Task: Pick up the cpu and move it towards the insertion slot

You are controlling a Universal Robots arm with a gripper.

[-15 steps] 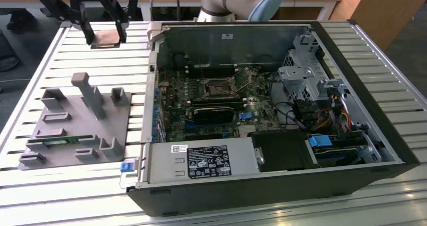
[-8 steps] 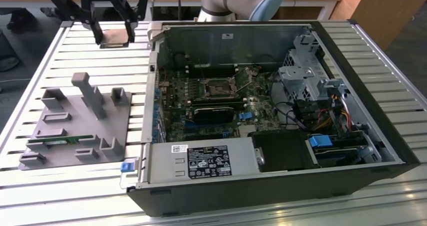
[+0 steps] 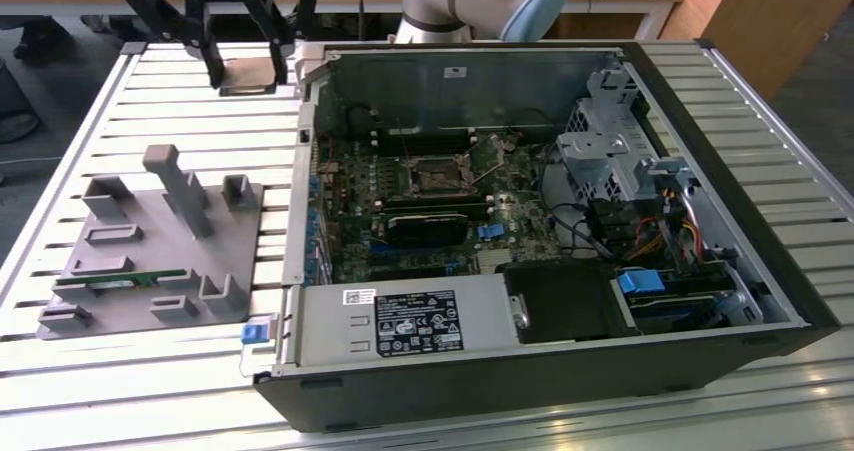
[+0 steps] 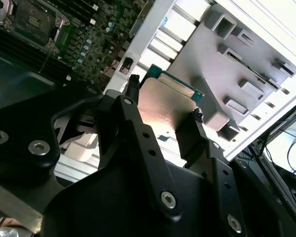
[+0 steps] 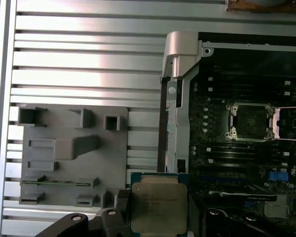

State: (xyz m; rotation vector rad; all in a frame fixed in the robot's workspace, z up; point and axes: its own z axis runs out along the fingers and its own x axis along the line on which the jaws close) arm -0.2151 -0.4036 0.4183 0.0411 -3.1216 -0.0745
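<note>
Gripper: clamped on the cpu, one finger on each side.
Position: lifted above counter, well apart from insertion slot.

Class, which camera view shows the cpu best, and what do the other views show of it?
The first wrist view: the cpu faces the camera squarely, its silvery top and rim visible, gripped by the hand. The second wrist view shows its metal face at a slant between the fingers. The exterior view shows it small and distant.
</note>
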